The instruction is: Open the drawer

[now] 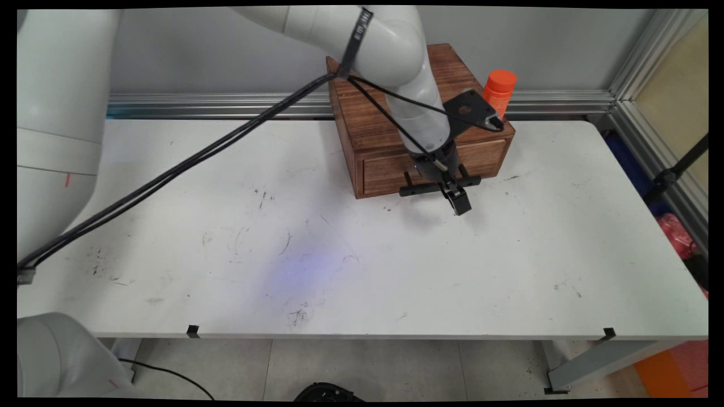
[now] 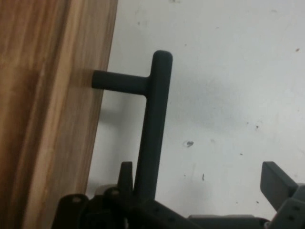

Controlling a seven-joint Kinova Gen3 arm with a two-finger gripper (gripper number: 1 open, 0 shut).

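A brown wooden box (image 1: 390, 121) stands at the back of the white table (image 1: 339, 271), its single drawer (image 1: 390, 172) facing the near side and sitting flush with the box front. A black bar handle (image 1: 421, 188) (image 2: 153, 124) juts out from the drawer on short posts. My gripper (image 1: 455, 198) (image 2: 200, 174) hangs low in front of the drawer, open. The bar lies between the fingers, close beside the left finger (image 2: 126, 175); the right finger (image 2: 276, 181) stands well apart from it. An orange bottle (image 1: 499, 91) stands upright on the box's front right corner.
Black cables (image 1: 186, 161) hang from the arm across the table's left half. A metal rail (image 1: 226, 104) runs along the wall behind the table. Past the table's right edge are a red bag (image 1: 676, 232) and an orange object (image 1: 667, 370) on the floor.
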